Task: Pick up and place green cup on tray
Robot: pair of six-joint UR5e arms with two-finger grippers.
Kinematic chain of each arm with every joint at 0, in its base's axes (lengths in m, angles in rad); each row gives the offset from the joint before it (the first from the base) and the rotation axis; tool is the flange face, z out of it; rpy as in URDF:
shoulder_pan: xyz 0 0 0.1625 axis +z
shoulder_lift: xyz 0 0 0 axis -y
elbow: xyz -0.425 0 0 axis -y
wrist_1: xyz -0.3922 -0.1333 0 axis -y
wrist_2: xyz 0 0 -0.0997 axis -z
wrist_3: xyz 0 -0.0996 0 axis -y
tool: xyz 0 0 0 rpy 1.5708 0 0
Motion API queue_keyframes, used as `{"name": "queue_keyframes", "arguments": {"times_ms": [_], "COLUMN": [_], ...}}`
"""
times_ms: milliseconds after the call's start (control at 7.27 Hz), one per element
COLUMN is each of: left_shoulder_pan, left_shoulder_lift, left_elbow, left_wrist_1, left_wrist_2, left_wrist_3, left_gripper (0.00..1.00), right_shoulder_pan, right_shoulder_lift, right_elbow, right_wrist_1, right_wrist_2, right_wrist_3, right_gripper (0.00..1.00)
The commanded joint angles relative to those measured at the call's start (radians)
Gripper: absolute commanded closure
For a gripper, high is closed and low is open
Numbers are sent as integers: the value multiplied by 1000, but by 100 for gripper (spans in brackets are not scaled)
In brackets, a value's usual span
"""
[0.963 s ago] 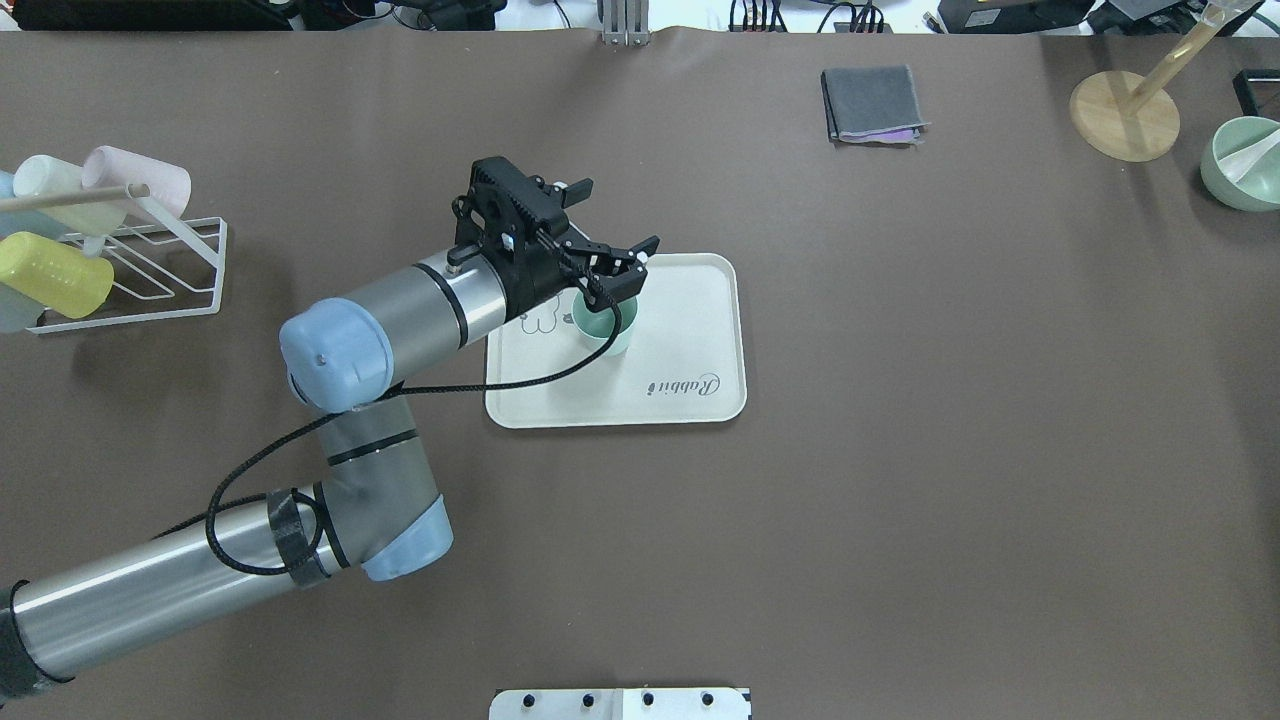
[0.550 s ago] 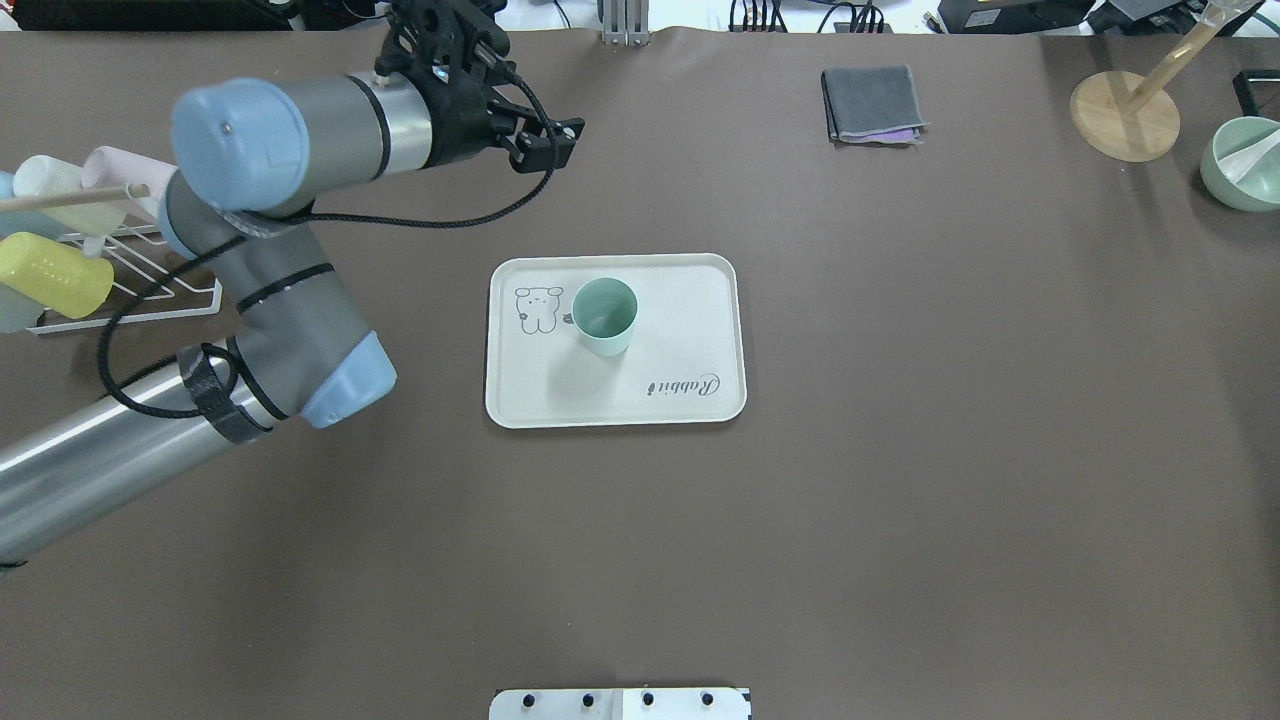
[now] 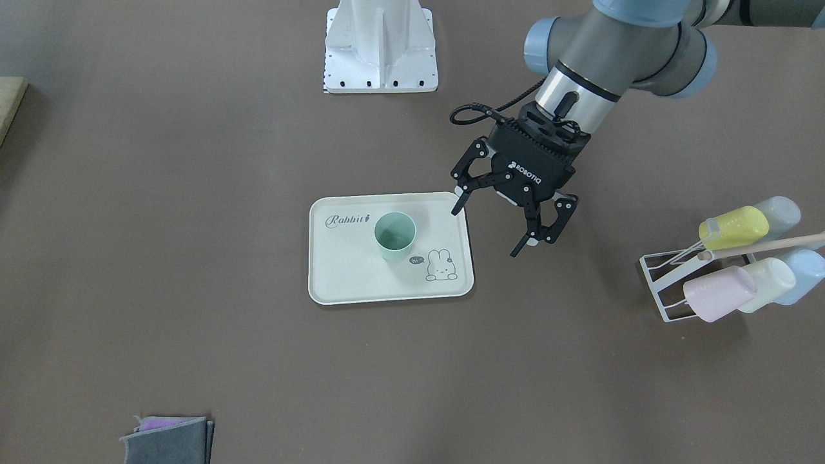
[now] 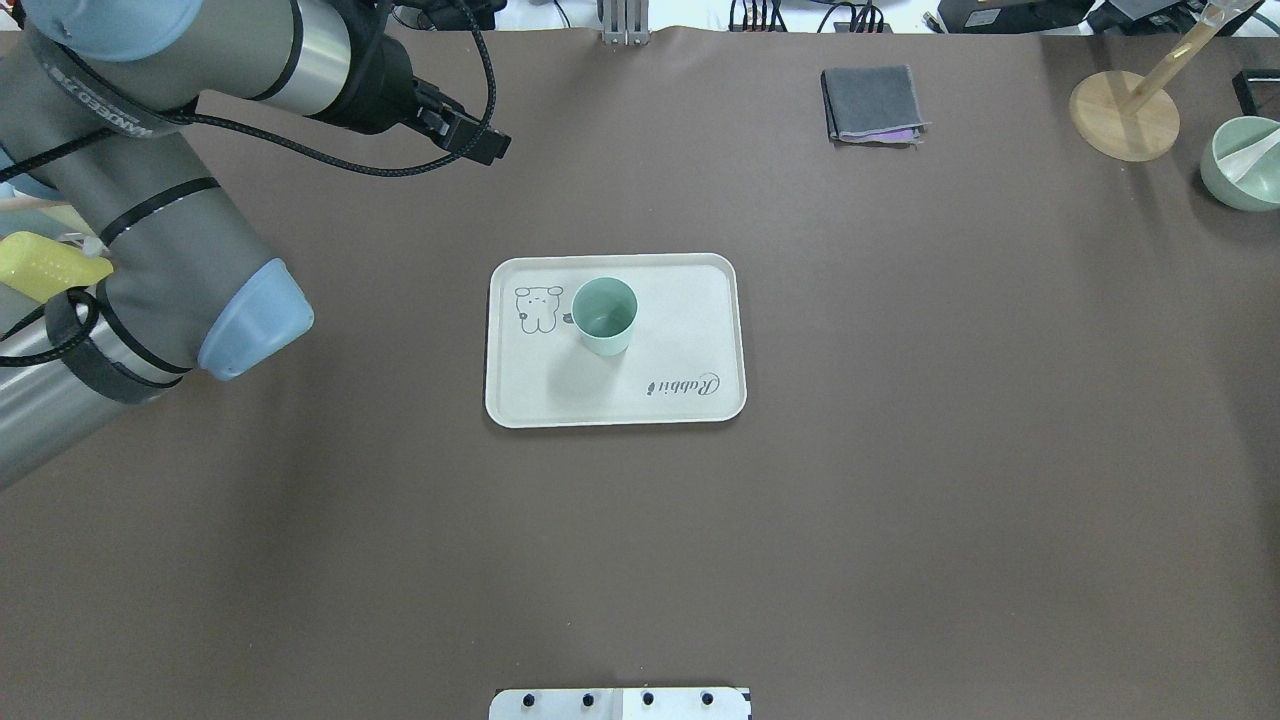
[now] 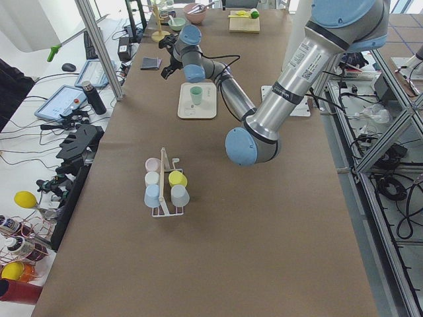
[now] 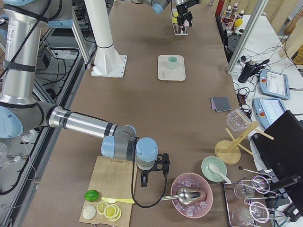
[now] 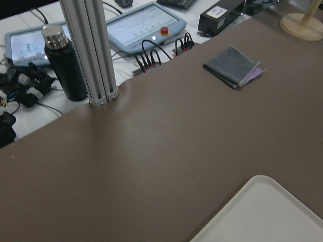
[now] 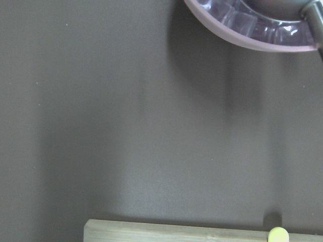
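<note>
Front-facing exterior: left end effector [image 3: 485, 232] hangs over the tabletop [image 3: 193, 193], spread wide, touching nothing. On the tray [image 3: 341, 283] the green cup [image 3: 394, 236] stands upright. Right end effector [image 6: 147, 179]: wide open, empty.

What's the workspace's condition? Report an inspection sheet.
Surface: brown table cover, no spills seen.
Job's things: mint-green plastic cup upright on cream rectangular plastic tray.
Clutter: folded grey cloth; white wire rack of pastel cups; round wooden stand; pale green bowl.
Grippers: left gripper open, empty, beside the tray; right gripper open, empty.
Cables: black cable looping along left arm.
Surroundings: dark metal flask, tablets beyond the table edge.
</note>
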Motion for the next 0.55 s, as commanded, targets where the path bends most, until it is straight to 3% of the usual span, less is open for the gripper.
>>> {"name": "queue_keyframes", "arguments": {"times_ms": [0, 413], "left_shoulder_pan": [-68, -233], "left_shoulder_lift": [128, 207], "left_elbow": [-42, -48], "left_wrist_1": [113, 469], "left_wrist_2": [-172, -243], "left_wrist_3": [-1, 95], "left_gripper": [2, 2], "right_shoulder_pan": [0, 0], "right_shoulder_lift": [0, 0], "right_elbow": [0, 0], "right_wrist_1": [0, 0], "right_wrist_2": [0, 0], "right_wrist_3": [0, 0], "right_gripper": [0, 0]}}
